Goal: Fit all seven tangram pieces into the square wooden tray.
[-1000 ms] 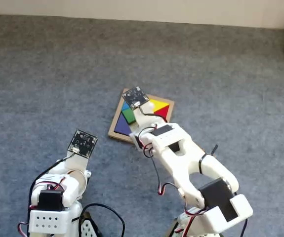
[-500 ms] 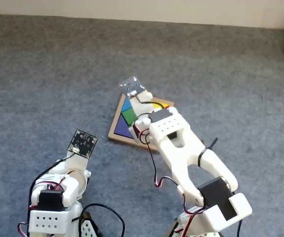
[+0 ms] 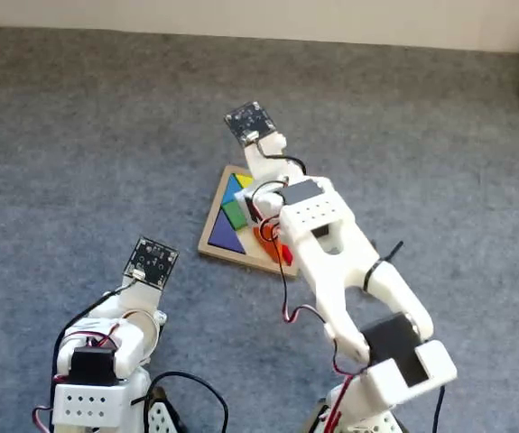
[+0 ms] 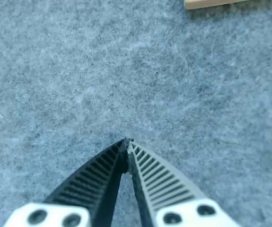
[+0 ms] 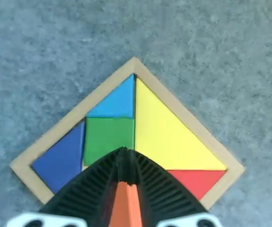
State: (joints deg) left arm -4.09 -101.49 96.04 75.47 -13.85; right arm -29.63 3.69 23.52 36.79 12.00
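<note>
In the right wrist view the right gripper (image 5: 125,153) is pressed together on an orange piece (image 5: 126,204). The piece is pinched between the ribbed fingers (image 5: 93,182) a little back from the tips, and the tips meet over the square wooden tray (image 5: 79,115). The tray lies under and ahead of this gripper, with one corner pointing away from it. At the tips sits the green square (image 5: 108,140), and the large yellow triangle (image 5: 166,132) is beside it across the line of the tips. The light blue triangle (image 5: 117,101) lies beyond the green square, farther ahead of the gripper. The dark blue triangle (image 5: 60,161) and the red triangle (image 5: 197,182) flank the fingers, one on each side. Whether the orange piece touches the tray floor cannot be told. In the left wrist view the left gripper (image 4: 127,142) is closed on nothing, its ribbed tips touching, over grey carpet (image 4: 79,71). A corner of the tray shows ahead of it and off to one side, well apart from the tips. In the high view the right arm (image 3: 331,262) stretches over the tray and covers part of it. The left arm (image 3: 106,347) sits drawn in, and the tray lies ahead of it toward the other arm, apart from it.
</note>
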